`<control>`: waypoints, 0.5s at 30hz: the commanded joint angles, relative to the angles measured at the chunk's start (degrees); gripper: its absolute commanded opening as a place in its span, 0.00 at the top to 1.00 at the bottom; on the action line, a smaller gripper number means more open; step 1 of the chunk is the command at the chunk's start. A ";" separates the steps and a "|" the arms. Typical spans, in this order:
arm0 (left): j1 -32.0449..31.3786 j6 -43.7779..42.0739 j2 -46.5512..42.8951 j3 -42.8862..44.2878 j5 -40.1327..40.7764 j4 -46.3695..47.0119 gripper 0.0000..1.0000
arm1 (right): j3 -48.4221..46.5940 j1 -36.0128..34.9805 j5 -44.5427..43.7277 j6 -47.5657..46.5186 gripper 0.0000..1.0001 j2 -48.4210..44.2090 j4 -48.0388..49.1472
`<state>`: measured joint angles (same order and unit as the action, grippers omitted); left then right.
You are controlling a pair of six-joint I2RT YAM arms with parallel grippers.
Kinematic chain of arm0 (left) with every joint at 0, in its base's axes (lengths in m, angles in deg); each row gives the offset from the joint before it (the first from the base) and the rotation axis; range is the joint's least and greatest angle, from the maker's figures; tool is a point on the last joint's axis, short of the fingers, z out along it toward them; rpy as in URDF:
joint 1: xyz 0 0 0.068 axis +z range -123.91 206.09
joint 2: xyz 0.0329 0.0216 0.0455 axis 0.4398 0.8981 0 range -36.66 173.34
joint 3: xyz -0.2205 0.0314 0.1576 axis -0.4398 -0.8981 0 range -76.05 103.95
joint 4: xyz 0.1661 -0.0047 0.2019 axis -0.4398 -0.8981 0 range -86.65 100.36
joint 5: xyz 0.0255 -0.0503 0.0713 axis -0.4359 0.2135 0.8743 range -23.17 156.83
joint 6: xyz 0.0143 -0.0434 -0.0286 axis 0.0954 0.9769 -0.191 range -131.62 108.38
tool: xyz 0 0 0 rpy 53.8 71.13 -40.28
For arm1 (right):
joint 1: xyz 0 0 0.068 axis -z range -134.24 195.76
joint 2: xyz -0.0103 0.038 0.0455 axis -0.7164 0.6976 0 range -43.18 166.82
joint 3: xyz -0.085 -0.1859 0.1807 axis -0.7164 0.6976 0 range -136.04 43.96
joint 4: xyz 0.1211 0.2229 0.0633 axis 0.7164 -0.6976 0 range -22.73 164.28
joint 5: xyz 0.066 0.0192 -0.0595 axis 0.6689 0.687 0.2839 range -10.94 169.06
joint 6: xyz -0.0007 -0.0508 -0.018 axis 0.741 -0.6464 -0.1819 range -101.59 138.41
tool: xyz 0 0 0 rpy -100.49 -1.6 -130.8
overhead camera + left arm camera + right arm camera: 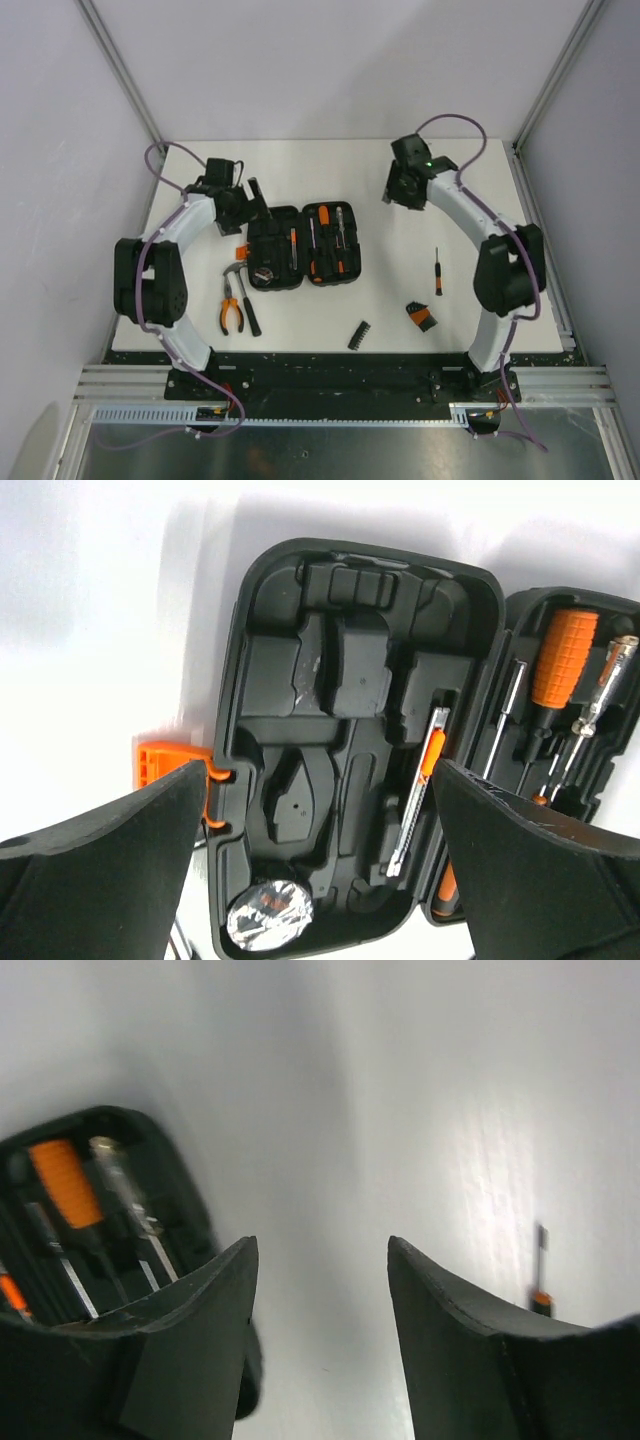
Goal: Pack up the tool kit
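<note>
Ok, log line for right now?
case: open, flat | left gripper: open, over case | right gripper: open, empty | loose on table: pliers, hammer, screwdriver, bit strip | status: packing unfinished

The top camera looks steeply down from afar; both wrist cameras look down from close, all sharing the case (pixel 302 246)

no readable text, no labels, no numbers
</note>
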<state>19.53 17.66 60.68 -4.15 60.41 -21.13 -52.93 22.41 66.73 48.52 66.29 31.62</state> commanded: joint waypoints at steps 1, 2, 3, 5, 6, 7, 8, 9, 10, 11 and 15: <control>0.23 -2.30 3.68 0.05 -1.34 4.20 0.01 | 11.09 2.44 -0.50 1.31 0.40 -7.16 1.19; 0.24 -2.17 4.80 0.29 -1.81 4.48 0.01 | 13.12 2.92 -0.24 1.24 0.40 -8.57 1.05; 0.28 -2.06 5.85 0.58 -2.44 4.67 0.01 | 14.83 3.34 -0.10 1.13 0.40 -9.76 0.67; 0.27 -1.71 7.82 1.07 -3.78 5.03 0.04 | 17.64 4.02 0.20 0.64 0.41 -11.70 -0.12; 0.26 -1.52 8.72 1.28 -4.44 5.16 0.06 | 18.98 4.42 0.56 0.43 0.40 -12.47 -0.35; 0.20 -1.25 9.52 1.43 -5.21 5.31 0.07 | 20.27 4.88 1.09 0.28 0.40 -13.16 -0.47; 0.22 -0.98 10.15 1.50 -6.21 5.57 0.09 | 21.62 5.50 1.66 0.16 0.40 -13.81 -0.44; 0.19 -0.71 10.68 1.50 -7.10 5.83 0.11 | 22.99 6.12 2.38 0.01 0.41 -14.49 -0.30; 0.08 -0.45 11.03 1.45 -7.95 6.09 0.13 | 24.30 6.78 3.05 -0.15 0.41 -15.09 -0.09; -0.06 -0.27 11.16 1.38 -8.72 6.53 0.14 | 25.52 7.42 3.35 -0.41 0.40 -15.61 0.10; -1.42 -0.10 11.29 1.70 -11.35 7.58 0.17 | 29.27 9.05 3.24 -1.84 0.40 -16.88 0.28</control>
<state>19.59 16.89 72.05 -4.15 54.79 -16.47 -25.87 29.84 69.50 48.26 52.82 31.29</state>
